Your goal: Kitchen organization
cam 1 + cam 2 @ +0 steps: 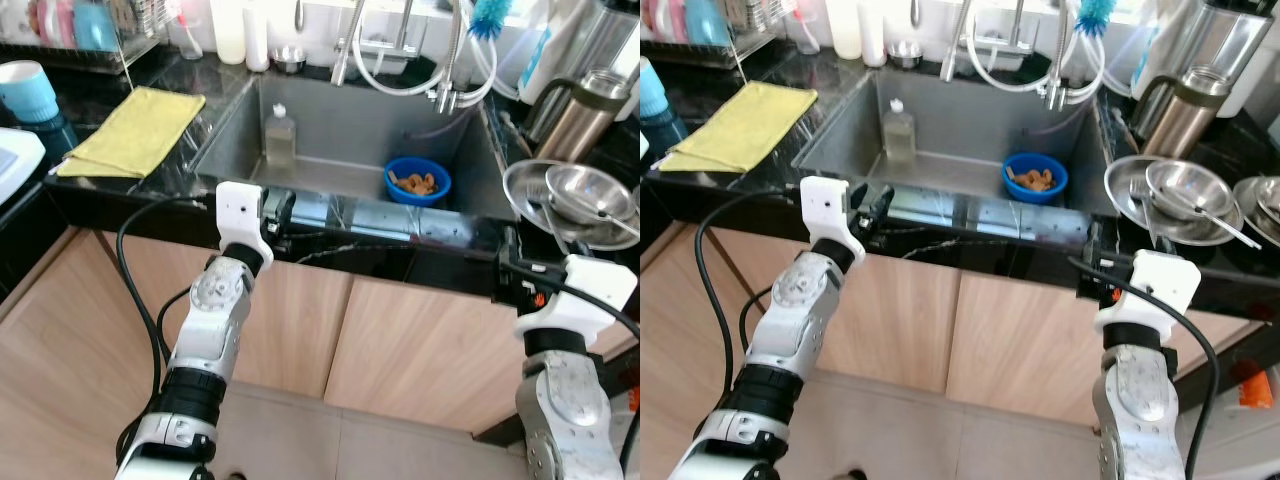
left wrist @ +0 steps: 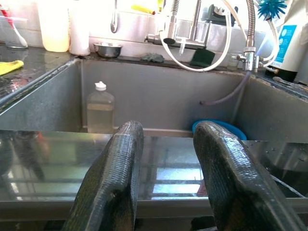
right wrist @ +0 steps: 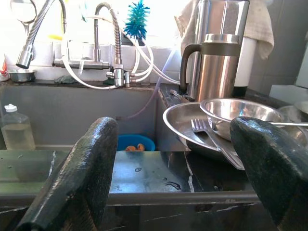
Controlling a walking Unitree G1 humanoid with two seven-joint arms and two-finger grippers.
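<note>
A steel sink (image 1: 232,130) is set into the black counter in front of me. In it stand a clear plastic bottle (image 1: 280,136) at the left and a blue bowl (image 1: 417,182) with orange-brown scraps at the right. My left gripper (image 1: 279,214) hovers at the sink's front rim, open, with nothing between its fingers (image 2: 119,178). My right gripper (image 1: 508,266) is at the counter's front edge by the sink's right corner, open wide and holding nothing. Beyond it a steel plate (image 1: 524,186) holds a steel bowl (image 1: 588,192) and a fork (image 3: 208,135).
A yellow cloth (image 1: 135,130) lies on the counter left of the sink, near a blue cup (image 1: 27,88) and a dish rack (image 1: 75,35). A steel jug (image 1: 577,112) stands at the back right. Faucet hoses (image 1: 415,60) and a blue brush (image 1: 488,14) hang behind the sink. Wooden cabinet doors (image 1: 380,340) are below.
</note>
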